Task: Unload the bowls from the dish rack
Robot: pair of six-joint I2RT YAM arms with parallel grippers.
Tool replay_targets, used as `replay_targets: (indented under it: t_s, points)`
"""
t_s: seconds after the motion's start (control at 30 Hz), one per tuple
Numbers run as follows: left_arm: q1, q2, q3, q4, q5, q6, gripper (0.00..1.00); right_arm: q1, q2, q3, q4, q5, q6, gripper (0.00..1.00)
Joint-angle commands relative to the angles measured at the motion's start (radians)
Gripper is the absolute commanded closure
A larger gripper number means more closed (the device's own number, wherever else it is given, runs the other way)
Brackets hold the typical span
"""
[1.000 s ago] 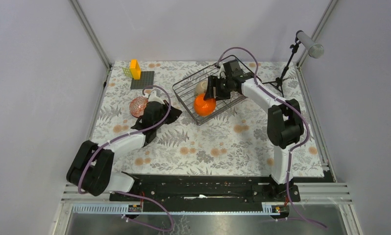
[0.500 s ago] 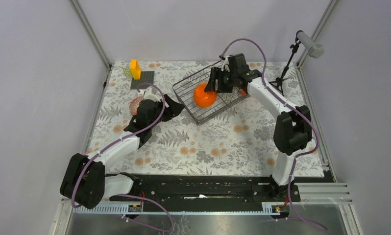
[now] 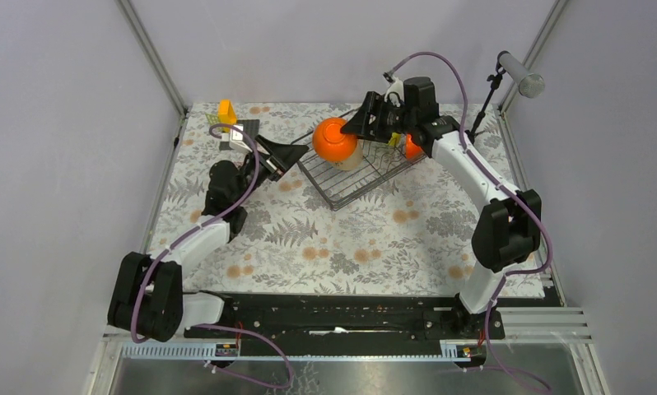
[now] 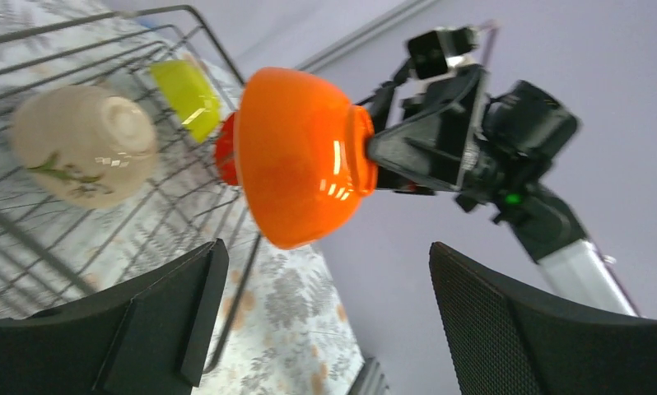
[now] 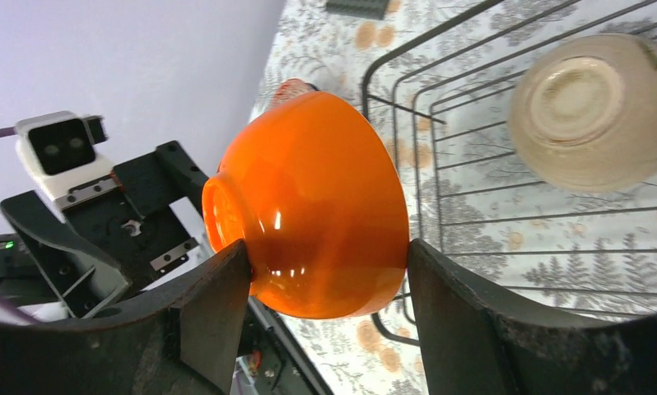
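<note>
My right gripper [image 3: 342, 136] is shut on an orange bowl [image 3: 333, 138], held on its side in the air above the near-left corner of the dish rack [image 3: 366, 183]; its fingers press the bowl's sides [image 5: 317, 197]. Inside the dish rack [image 5: 440, 164] lie a beige bowl [image 5: 593, 111], a yellow-green bowl [image 4: 189, 97] and a second orange bowl [image 3: 413, 146]. My left gripper [image 3: 286, 156] is open and holds nothing, left of the rack and facing the held bowl [image 4: 300, 156]. A pink-red bowl [image 5: 296, 85] peeks out behind the held one.
An orange block [image 3: 226, 111] stands by a flat dark plate [image 3: 241, 132] at the back left. A microphone stand [image 3: 480, 115] rises at the back right. Grey walls close in the flowered table [image 3: 350, 239] on three sides.
The left gripper has opened and swung up toward the rack. The right gripper has lifted the orange bowl out of the rack, straight up.
</note>
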Motion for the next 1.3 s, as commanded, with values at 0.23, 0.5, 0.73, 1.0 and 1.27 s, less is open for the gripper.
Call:
replay_targets:
  t_s: [0.23,0.5,0.73,1.0,1.27]
  points:
    - [0.008,0.003,0.045,0.216,0.113,-0.142,0.05,-0.004,-0.114,-0.074,0.271,-0.222,0.187,0.47]
    - [0.009,0.012,0.056,0.208,0.110,-0.149,0.09,-0.004,-0.126,-0.102,0.332,-0.284,0.235,0.47]
    - [0.007,0.058,0.065,0.394,0.174,-0.233,0.24,-0.004,-0.112,-0.111,0.348,-0.316,0.247,0.47]
    - [0.005,0.049,0.074,0.424,0.189,-0.242,0.40,-0.004,-0.090,-0.126,0.413,-0.361,0.294,0.46]
    - [-0.002,0.052,0.093,0.416,0.194,-0.228,0.77,-0.003,-0.078,-0.132,0.448,-0.393,0.311,0.41]
